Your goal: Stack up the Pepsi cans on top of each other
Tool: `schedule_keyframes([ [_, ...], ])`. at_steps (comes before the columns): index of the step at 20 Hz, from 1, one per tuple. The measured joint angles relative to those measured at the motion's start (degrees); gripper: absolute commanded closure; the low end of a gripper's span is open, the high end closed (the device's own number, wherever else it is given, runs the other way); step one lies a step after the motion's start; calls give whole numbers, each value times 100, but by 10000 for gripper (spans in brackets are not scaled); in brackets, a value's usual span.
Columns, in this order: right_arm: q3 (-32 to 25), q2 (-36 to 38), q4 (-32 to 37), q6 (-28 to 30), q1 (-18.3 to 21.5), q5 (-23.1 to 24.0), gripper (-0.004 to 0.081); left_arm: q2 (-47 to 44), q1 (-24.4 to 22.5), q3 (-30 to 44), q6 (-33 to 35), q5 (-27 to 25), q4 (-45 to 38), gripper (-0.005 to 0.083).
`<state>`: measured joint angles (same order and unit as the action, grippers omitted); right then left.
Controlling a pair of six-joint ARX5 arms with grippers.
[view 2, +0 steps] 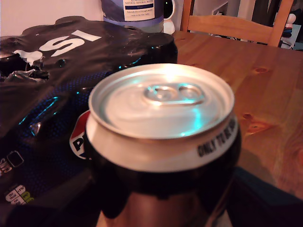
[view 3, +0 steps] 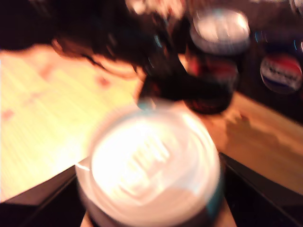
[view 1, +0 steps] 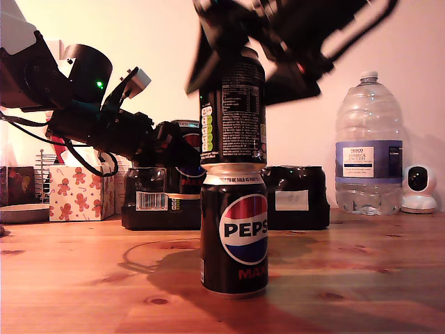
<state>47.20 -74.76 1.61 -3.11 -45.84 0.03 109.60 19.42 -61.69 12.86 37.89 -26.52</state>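
bottom can: a pepsi can stands upright on the wooden table, logo facing the exterior camera, directly below my second gripper.
top can: a second pepsi can sits on the bottom can's rim, nutrition text outward; its bright lid fills the second wrist view, blurred.
second gripper: my second gripper is around the top can's upper end, blurred; i cannot tell whether the jaws are clamped or loose.
first gripper: my first gripper is closed around a third pepsi can, held just in front of the shrink-wrapped multipack.
beyond the first gripper: water bottle.
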Motion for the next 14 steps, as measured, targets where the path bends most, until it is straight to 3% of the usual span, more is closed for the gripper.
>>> schedule_keyframes([
  [7,2,48,-85,79,0,39,48,0,0,0,22,0,0,472],
  [14,199,791,-267,146,0,39,48,-118,0,0,22,-2,20,472],
])
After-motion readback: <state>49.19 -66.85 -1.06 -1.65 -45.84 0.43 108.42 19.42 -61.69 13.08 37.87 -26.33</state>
